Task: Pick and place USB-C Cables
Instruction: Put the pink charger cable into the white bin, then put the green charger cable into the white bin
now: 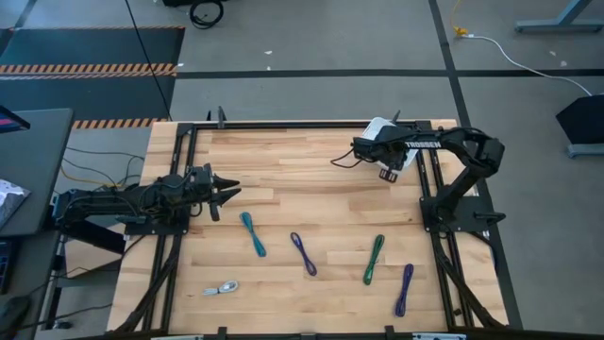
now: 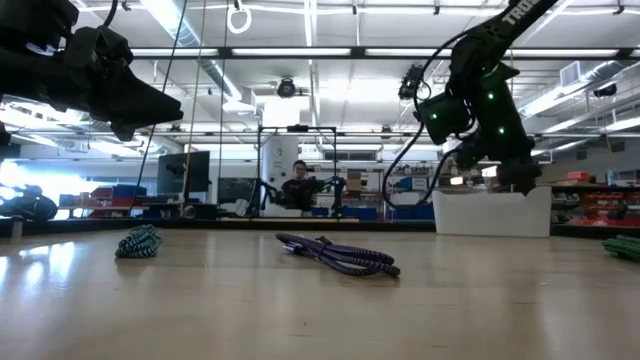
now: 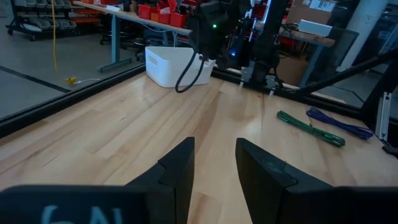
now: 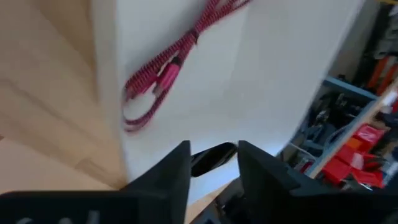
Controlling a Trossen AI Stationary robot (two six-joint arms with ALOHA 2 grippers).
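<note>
The dark red cable [image 4: 163,73] lies loose on the floor of the white tray [image 4: 261,74] at the table's far right. My right gripper [image 4: 213,160] hovers open above that tray [image 1: 377,127], touching nothing. On the wood lie the teal cable [image 1: 252,233], a purple cable [image 1: 303,253], the green cable [image 1: 375,259], a second purple cable [image 1: 405,288] and the silver-white cable [image 1: 222,288]. My left gripper [image 1: 226,195] waits open above the table's left side, beyond the teal cable.
Black rails [image 1: 283,124] frame the table on its edges. The right arm's base [image 1: 458,208] stands on the right side near the green cable. Bare wood lies between the tray and the row of cables. A person [image 2: 297,185] sits far behind the table.
</note>
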